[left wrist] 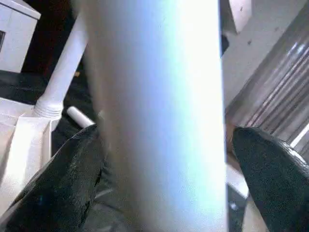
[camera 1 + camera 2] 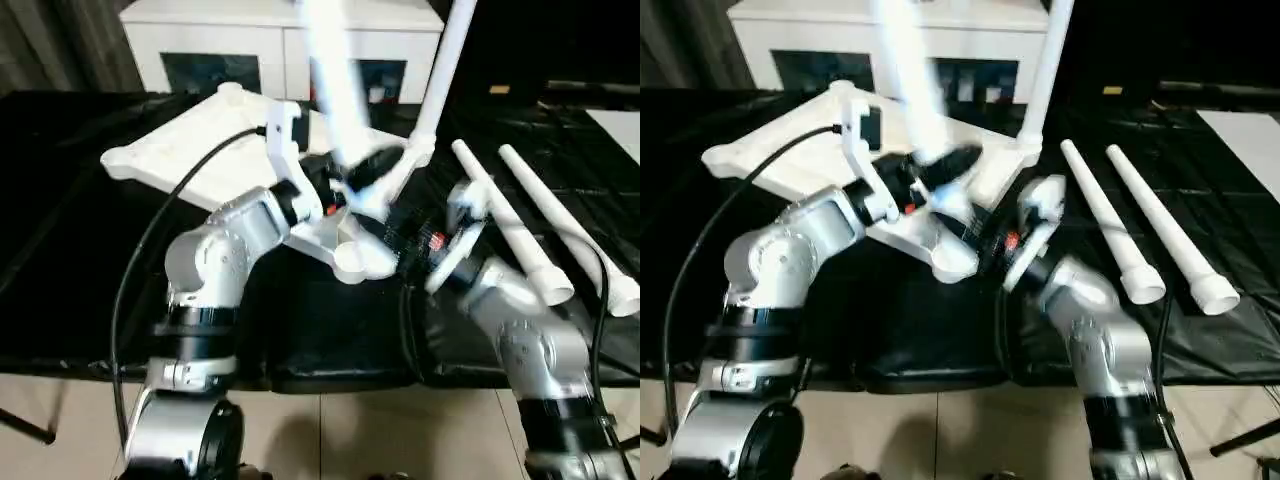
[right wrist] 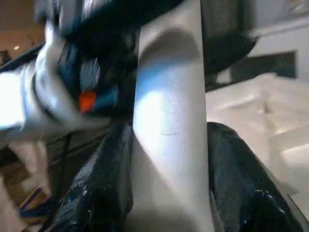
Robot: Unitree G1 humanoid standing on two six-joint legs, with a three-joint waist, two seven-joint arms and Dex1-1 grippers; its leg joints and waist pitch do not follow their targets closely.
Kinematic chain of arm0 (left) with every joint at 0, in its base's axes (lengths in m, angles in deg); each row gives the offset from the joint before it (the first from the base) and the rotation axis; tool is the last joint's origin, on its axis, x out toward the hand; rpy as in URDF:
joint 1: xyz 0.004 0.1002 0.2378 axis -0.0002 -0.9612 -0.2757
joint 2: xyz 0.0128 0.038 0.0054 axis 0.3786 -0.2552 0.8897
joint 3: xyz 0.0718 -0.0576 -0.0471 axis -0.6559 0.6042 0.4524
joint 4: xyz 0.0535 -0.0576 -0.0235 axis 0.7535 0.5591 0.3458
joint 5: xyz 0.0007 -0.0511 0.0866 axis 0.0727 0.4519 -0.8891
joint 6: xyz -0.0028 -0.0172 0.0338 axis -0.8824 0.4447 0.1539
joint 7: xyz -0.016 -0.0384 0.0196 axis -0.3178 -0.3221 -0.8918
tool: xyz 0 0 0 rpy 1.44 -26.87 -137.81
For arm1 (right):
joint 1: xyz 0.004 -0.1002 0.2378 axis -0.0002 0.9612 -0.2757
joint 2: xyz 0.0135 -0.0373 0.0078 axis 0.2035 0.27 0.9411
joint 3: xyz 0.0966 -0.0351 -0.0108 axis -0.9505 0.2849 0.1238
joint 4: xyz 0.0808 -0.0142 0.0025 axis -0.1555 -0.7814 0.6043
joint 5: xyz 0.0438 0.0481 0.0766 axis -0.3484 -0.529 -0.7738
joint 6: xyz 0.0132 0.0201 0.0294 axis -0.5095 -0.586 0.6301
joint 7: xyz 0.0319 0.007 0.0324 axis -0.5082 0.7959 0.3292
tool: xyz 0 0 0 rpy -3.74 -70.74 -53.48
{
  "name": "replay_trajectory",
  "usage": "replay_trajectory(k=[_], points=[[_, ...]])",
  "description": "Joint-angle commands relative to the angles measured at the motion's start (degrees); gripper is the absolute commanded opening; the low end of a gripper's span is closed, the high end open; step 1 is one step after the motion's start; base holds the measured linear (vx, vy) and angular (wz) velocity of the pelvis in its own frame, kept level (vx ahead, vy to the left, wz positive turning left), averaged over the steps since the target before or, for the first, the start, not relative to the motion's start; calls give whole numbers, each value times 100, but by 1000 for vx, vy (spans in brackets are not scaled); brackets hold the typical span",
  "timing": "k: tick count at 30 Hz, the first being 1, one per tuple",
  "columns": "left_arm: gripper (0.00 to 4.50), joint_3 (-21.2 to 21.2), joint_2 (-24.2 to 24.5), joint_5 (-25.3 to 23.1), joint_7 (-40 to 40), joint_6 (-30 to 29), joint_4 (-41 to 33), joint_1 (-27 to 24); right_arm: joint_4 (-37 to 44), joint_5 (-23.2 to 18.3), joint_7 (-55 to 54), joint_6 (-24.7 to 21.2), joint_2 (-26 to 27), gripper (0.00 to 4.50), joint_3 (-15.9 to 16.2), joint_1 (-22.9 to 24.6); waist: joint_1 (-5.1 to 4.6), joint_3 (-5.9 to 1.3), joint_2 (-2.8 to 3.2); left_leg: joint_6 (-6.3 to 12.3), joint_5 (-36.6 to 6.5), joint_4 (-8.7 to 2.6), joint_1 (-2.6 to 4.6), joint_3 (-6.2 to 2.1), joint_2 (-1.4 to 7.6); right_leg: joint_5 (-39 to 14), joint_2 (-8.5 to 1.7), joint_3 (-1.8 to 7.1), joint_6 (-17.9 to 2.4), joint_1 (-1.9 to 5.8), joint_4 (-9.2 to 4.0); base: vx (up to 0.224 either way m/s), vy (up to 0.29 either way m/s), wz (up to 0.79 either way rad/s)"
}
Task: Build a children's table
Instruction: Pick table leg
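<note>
White plastic is what you are working with throughout, and it looks light, stiff and smooth, so expect the tube to slip or twist in the pads if you lean on it. The tabletop [image 2: 215, 150] lies underside up on the black-covered bench [image 2: 60, 250], tilted, with one leg [image 2: 440, 75] already standing upright in a far corner socket. Two spare legs [image 2: 530, 225] lie side by side on the cloth to your right, apart from the top.

Your left gripper [image 2: 362, 168] is clamped around the leg in hand [image 2: 335, 85]; in the left wrist view both black fingers [image 1: 63, 183] press against its sides. Your right gripper [image 3: 169, 193] grasps the same tube lower down, its fingers [image 3: 101, 183] closed on either side, near the near corner socket [image 2: 362, 262].

Both forearms reach forward and inward, meeting over the near edge of the tabletop, the left elbow bent high, the right wrist angled up from below.

Hold close to the wide base end for control, and keep the tube in line with the socket, since a tilted push would likely jam it.
</note>
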Motion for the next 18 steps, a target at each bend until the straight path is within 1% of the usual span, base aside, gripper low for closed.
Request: replay_trajectory(k=[1, 3, 4, 5, 6, 7, 8, 9, 12, 13, 14, 15, 17, 18], points=[[450, 50, 0, 127, -155, -153, -33, 110, 301, -47, 90, -57, -107, 186, 29, 28, 35, -397, -93, 266, -1271, -430, 88, -137, 257, -1987, -301, 211, -979, 291, -461, 0, 0, 0], [450, 69, 9, 104, -277, -196, -10, 115, 282, 4, 35, -28, -131, 186, 10, 19, 37, -399, -96, 273, -1224, -429, 81, -137, 256, -1992, -300, 215, -930, 288, -461, 0, 0, 0], [423, 102, 2, 105, -347, -231, 13, 123, 256, 46, -23, 7, -138, 186, -14, 1, 34, -403, -96, 281, -1166, -430, 70, -143, 256, -1918, -299, 213, -927, 295, -450, 0, 0, 0], [423, 135, -3, 117, -403, -267, 32, 134, 227, 33, -80, 7, -136, 186, -63, -28, 36, -408, -97, 287, -1133, -420, 75, -137, 253, -1873, -299, 214, -937, 292, -446, 0, 0, 0], [411, 155, -2, 115, -444, -288, 41, 142, 213, 17, -108, -1, -138, 186, -90, -48, 37, -407, -100, 295, -1119, -418, 73, -136, 251, -1865, -302, 214, -945, 292, -449, 0, 0, 0], [411, 175, -2, 126, -461, -304, 52, 147, 198, 21, -125, 5, -142, 186, -103, -62, 38, -414, -92, 303, -1060, -418, 68, -139, 253, -1791, -300, 214, -963, 302, -434, 0, 0, 0], [401, 196, 2, 130, -483, -319, 68, 153, 186, 23, -137, 6, -150, 186, -116, -76, 36, -415, -86, 315, -1041, -415, 70, -137, 252, -1742, -294, 213, -980, 297, -435, 0, 0, 0], [380, 203, 8, 128, -513, -330, 71, 157, 193, 28, -139, -1, -157, 186, -114, -77, 36, -417, -87, 318, -1026, -413, 68, -138, 252, -1703, -294, 212, -993, 303, -427, 0, 0, 0], [363, 217, 26, 126, -592, -361, 75, 167, 217, 35, -144, -31, -171, 186, -111, -75, 45, -428, -84, 359, -925, -401, 73, -132, 253, -1481, -296, 215, -1078, 306, -405, 0, 0, 0], [354, 205, 49, 139, -611, -383, 74, 167, 216, 39, -148, -32, -188, 186, -103, -74, 49, -427, -76, 378, -906, -399, 69, -131, 251, -1444, -294, 214, -1100, 309, -399, 0, 0, 0], [341, 192, 69, 160, -610, -404, 70, 166, 212, 45, -155, -28, -204, 186, -97, -73, 52, -433, -87, 391, -873, -390, 65, -129, 247, -1406, -296, 214, -1104, 317, -393, 0, 0, 0], [329, 193, 76, 175, -624, -411, 69, 166, 205, 50, -161, -25, -214, 186, -95, -74, 61, -435, -78, 399, -855, -388, 68, -130, 247, -1384, -297, 213, -1111, 318, -391, 0, 0, 0], [319, 195, 87, 209, -638, -440, 43, 163, 185, 73, -173, -7, -224, 186, -85, -79, 70, -438, -67, 425, -794, -382, 70, -129, 250, -1292, -292, 214, -1140, 316, -378, 0, 0, 0], [314, 197, 85, 221, -639, -446, 29, 164, 185, 81, -175, -5, -229, 186, -79, -79, 75, -442, -73, 441, -756, -380, 73, -128, 253, -1206, -289, 214, -1169, 319, -367, 0, 0, 0]])
